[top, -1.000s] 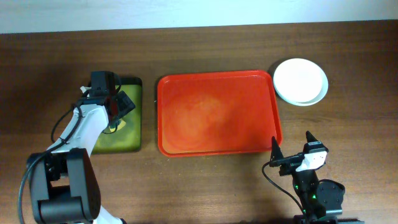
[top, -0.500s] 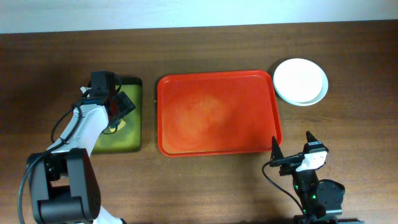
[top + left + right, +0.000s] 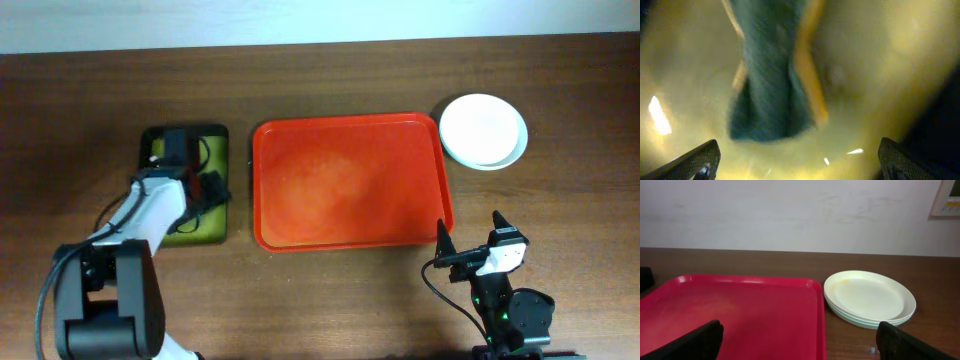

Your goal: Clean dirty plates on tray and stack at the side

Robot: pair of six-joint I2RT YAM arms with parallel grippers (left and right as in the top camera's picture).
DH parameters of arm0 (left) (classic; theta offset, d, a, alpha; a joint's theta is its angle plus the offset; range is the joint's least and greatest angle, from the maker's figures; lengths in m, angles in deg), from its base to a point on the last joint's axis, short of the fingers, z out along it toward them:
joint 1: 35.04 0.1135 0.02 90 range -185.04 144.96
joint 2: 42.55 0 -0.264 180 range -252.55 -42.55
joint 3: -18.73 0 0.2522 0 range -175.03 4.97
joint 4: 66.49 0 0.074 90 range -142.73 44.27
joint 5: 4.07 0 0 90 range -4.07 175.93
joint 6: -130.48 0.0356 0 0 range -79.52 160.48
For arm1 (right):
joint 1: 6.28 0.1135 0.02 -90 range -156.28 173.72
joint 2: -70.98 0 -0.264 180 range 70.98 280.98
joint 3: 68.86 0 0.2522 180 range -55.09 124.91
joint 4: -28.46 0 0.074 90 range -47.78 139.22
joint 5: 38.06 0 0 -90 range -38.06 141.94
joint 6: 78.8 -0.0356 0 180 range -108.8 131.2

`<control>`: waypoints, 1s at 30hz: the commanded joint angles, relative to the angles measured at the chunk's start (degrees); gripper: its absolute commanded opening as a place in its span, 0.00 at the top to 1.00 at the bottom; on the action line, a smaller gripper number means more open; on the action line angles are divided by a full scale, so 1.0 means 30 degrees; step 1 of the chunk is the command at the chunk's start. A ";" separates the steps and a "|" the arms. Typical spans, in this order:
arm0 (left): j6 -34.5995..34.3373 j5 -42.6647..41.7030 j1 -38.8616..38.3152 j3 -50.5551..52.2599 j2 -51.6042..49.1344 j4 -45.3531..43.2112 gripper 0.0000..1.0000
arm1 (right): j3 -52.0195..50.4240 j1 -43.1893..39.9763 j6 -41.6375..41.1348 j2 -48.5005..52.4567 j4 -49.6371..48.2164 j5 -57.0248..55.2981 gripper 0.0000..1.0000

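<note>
The red-orange tray [image 3: 347, 182] lies bare in the middle of the table; it also shows in the right wrist view [image 3: 730, 315]. The plates [image 3: 483, 131] sit stacked on the table right of the tray's far corner, cream-white one on top; they also show in the right wrist view [image 3: 869, 298]. My left gripper [image 3: 200, 190] is open and empty over the olive-green tray [image 3: 183, 232]. In the left wrist view its fingers [image 3: 800, 165] straddle bare tray floor just short of a dark green and yellow sponge [image 3: 772, 75]. My right gripper [image 3: 470, 255] is open and empty near the table's front edge.
The olive-green tray with a black rim lies left of the red tray, with a narrow strip of table between them. A pale wall runs behind the table's far edge.
My left gripper has moved toward the front of the olive-green tray, away from the far edge. The right arm, red tray and plates have not moved.
</note>
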State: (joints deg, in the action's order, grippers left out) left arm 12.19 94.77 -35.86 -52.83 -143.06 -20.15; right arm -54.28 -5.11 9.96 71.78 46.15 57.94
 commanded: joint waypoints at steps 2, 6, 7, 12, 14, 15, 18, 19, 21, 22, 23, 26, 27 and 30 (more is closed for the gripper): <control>0.2652 0.1020 -0.1763 0.2200 0.3949 -0.2055 0.01 | -0.0168 0.0109 0.0102 -0.0197 0.0051 -0.0226 0.02; 0.2973 0.2463 -0.3031 0.6084 0.8357 -0.4852 0.01 | -0.0168 0.0109 0.0109 -0.0197 0.0051 -0.0226 0.02; 0.2973 0.2514 -0.3147 0.7257 0.9741 -0.5654 0.01 | -0.0168 0.0109 0.0102 -0.0197 0.0051 -0.0226 0.02; 0.2951 0.3024 -0.3140 1.0601 1.6436 -0.3752 0.01 | -0.0168 0.0109 0.0102 -0.0197 0.0051 -0.0226 0.02; 0.2943 0.2688 -0.3140 1.1023 1.8542 -0.2878 0.01 | -0.0168 0.0109 0.0102 -0.0197 0.0051 -0.0226 0.02; 0.2987 0.2878 -0.3140 1.1213 1.9810 -0.2616 0.01 | -0.0168 0.0109 0.0102 -0.0197 0.0051 -0.0226 0.02; 0.4320 0.3337 -0.3140 1.2364 2.3554 -0.2200 0.01 | -0.0168 0.0109 0.0109 -0.0197 0.0051 -0.0226 0.02; 0.4867 0.3279 -0.3140 1.3027 2.4480 -0.2688 0.01 | -0.0168 0.0109 0.0102 -0.0197 0.0051 -0.0226 0.02; 0.6003 0.2754 -0.3140 1.4404 2.5849 -0.4175 0.01 | -0.0168 0.0109 0.0102 -0.0197 0.0051 -0.0226 0.01; 0.6914 0.2135 -0.3133 1.5344 2.6673 -0.5566 0.01 | -0.0168 0.0109 0.0102 -0.0197 0.0051 -0.0219 0.02; 0.7759 0.1486 -0.3126 1.6276 2.7460 -0.7184 0.01 | -0.0168 0.0109 0.0102 -0.0197 0.0051 -0.0226 0.02; 0.8932 0.0328 -0.2987 1.8404 2.9230 -1.1278 0.01 | -0.0168 0.0109 0.0102 -0.0197 0.0051 -0.0226 0.02; 0.8947 0.0328 -0.2907 1.8753 2.9616 -1.1759 0.01 | -0.0168 0.0109 0.0102 -0.0197 0.0051 -0.0226 0.02; 0.8939 0.0328 -0.2696 1.9103 3.0702 -1.1460 0.01 | -0.0168 0.0109 0.0102 -0.0197 0.0051 -0.0219 0.02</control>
State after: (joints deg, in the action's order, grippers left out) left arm 36.45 97.46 -44.72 2.93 -54.01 -55.21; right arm -54.28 -5.11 9.94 71.60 46.19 57.75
